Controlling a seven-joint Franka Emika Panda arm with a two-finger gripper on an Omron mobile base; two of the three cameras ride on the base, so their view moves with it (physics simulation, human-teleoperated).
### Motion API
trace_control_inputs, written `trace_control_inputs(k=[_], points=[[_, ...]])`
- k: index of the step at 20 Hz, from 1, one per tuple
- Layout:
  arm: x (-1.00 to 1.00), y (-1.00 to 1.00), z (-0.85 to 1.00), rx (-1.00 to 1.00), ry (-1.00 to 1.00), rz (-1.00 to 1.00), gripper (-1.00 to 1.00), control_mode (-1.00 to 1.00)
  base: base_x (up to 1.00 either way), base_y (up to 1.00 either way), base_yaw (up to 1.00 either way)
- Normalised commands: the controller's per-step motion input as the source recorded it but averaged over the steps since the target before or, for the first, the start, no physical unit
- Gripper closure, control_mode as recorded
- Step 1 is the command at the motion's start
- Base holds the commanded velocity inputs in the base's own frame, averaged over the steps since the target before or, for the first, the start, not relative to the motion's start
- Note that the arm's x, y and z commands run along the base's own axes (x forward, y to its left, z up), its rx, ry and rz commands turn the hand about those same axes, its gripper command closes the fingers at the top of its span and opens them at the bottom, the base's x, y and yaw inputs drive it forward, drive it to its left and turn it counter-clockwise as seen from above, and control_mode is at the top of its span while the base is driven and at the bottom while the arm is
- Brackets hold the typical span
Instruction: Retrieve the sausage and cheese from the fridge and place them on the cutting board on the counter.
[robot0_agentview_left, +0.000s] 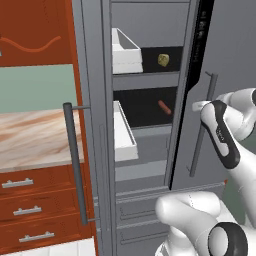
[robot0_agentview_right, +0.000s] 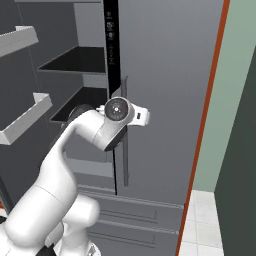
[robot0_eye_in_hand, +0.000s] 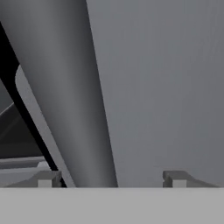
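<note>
Hand view: gripper (robot0_eye_in_hand: 111, 177) right up against the fridge's (robot0_agentview_left: 150, 190) right door handle (robot0_eye_in_hand: 65, 100), the fat grey bar standing between the two finger tips (robot0_eye_in_hand: 175, 178). Jaws spread wide on either side of the bar, not yet pinching it.

Left base view: left door swung open. Cheese (robot0_agentview_left: 163, 60) around the middle of the upper shelf. Sausage (robot0_agentview_left: 164, 107) lying on the shelf below, both well apart from the jaws. Counter (robot0_agentview_left: 30, 140) off to the left.
</note>
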Motion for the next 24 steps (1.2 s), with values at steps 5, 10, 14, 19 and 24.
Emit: trace_control_inputs(k=[5, 10, 14, 19, 24], points=[[0.22, -0.06, -0.1, -0.02, 0.0, -0.02, 1.0, -1.0, 0.0, 0.0, 0.0], [0.17, -0.14, -0.05, -0.02, 0.09, -0.2, 1.0, -1.0, 0.0, 0.0, 0.0], [0.03, -0.13, -0.08, 0.0, 0.09, -0.2, 1.0, -1.0, 0.0, 0.0, 0.0], [-0.16, -0.25, -0.05, 0.0, -0.01, -0.11, 1.0, -1.0, 0.0, 0.0, 0.0], [-0.26, -0.37, -0.01, 0.05, 0.0, -0.01, 1.0, -1.0, 0.0, 0.0, 0.0]])
